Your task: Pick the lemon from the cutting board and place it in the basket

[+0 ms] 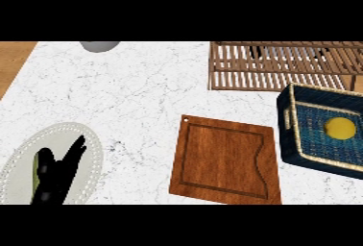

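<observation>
Yellow lemon (340,128) already down inside basket (301,144), off cutting board (225,159). Left hand (58,169) resting over plate (21,166), fingers straight, holding nothing. Right hand out of view, possibly withdrawn. Best: leave lemon settled, retreat clear of the rim.

Left hand (56,168) open, fingers up

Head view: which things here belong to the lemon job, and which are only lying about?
Belong to the job:
- lemon, already lying in the basket
- basket, at the right edge
- cutting board, bare
- left hand, open at the lower left

Just lying about:
- plate
- wooden rack
- grey object at the top edge
</observation>
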`<control>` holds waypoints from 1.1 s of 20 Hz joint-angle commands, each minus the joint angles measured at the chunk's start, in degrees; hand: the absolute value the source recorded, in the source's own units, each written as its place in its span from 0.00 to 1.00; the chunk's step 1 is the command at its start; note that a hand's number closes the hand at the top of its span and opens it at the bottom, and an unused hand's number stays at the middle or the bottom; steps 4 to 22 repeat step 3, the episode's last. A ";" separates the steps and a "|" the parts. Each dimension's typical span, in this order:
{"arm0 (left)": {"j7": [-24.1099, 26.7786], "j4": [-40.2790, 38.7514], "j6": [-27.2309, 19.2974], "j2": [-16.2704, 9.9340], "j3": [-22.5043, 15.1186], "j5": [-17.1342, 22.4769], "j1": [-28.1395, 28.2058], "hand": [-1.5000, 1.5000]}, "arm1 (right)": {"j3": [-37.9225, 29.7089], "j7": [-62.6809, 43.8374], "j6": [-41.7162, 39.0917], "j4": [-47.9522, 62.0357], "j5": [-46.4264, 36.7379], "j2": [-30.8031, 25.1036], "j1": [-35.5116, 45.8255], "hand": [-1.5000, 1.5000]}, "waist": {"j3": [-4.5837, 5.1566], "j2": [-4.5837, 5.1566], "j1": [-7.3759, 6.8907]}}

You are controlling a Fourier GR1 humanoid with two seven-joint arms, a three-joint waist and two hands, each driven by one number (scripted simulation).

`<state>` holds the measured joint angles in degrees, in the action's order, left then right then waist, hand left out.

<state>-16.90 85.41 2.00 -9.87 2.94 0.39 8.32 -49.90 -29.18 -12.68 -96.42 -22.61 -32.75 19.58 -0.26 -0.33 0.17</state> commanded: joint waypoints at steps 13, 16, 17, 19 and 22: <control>1.62 -6.04 -0.15 0.99 1.12 0.05 -1.63 0.50 | -10.99 -1.22 -5.94 0.39 8.84 -5.44 -6.03 0.00 | 0.29 0.17 0.89; 1.62 -6.04 -0.15 0.99 1.12 0.05 -1.63 0.50 | -10.99 -1.22 -5.94 0.39 8.84 -5.44 -6.03 0.00 | 0.29 0.17 0.89; 1.62 -6.04 -0.15 0.99 1.12 0.05 -1.63 0.50 | -10.99 -1.22 -5.94 0.39 8.84 -5.44 -6.03 0.00 | 0.29 0.17 0.89; 1.62 -6.04 -0.15 0.99 1.12 0.05 -1.63 0.50 | -10.99 -1.22 -5.94 0.39 8.84 -5.44 -6.03 0.00 | 0.29 0.17 0.89; 1.62 -6.04 -0.15 0.99 1.12 0.05 -1.63 0.50 | -10.99 -1.22 -5.94 0.39 8.84 -5.44 -6.03 0.00 | 0.29 0.17 0.89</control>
